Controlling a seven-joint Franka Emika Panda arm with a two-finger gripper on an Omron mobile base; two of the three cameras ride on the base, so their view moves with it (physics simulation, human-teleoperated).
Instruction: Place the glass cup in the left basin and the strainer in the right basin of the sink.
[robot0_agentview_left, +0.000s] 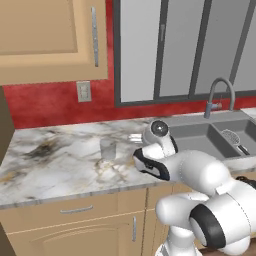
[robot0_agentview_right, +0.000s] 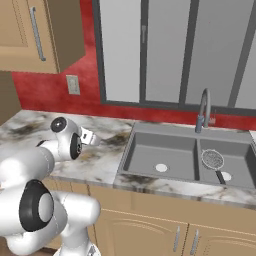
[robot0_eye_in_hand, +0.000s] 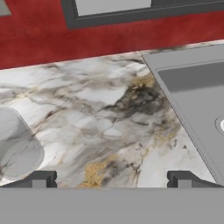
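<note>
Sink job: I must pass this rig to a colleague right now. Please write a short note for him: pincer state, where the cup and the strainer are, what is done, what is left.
Pincer: open, holding nothing, low over the counter between cup and sink.
Cup: upright on the counter, left of the sink; in the hand view it sits at the lower left, outside the fingers.
Strainer: already in the right basin, handle pointing to the front.
Left basin: holds nothing but its drain.
Done: strainer placed.
Left: grasp the cup, carry it right, set it in the left basin.

One glass cup, one strainer.
</note>
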